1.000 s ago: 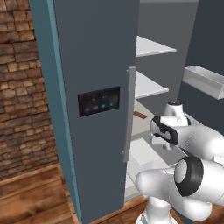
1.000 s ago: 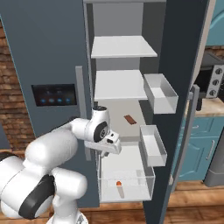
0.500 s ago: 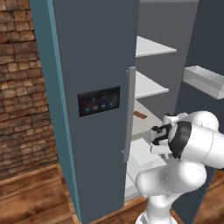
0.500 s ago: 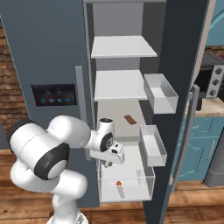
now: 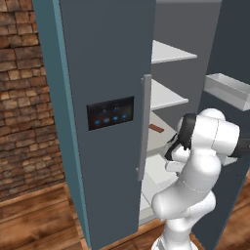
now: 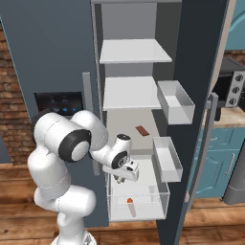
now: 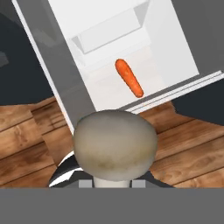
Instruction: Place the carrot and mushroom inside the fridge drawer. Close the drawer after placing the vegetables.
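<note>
My gripper [image 6: 122,179] is shut on the mushroom [image 7: 114,144], a pale tan cap that looms large at the bottom of the hand view and hides the fingertips. It hangs over the left front part of the pulled-out fridge drawer [image 6: 139,211], a white bin with pale walls at the foot of the open fridge. The carrot [image 7: 129,78] lies loose on the drawer [image 7: 175,43] floor, apart from the gripper. In the right base view the carrot [image 6: 129,201] rests near the drawer's front wall.
Two grey door trays [image 6: 174,103] [image 6: 166,159] hang on the open right door [image 6: 201,95], close to the drawer's right side. White shelves [image 6: 135,50] sit above, one with a small brown item [image 6: 141,130]. The shut left door [image 5: 110,112] flanks the arm. Wooden floor [image 7: 26,144] lies below.
The arm has folded and swung, and the gripper has sunk a little toward the open drawer, still shut on the mushroom. The carrot has not moved.
</note>
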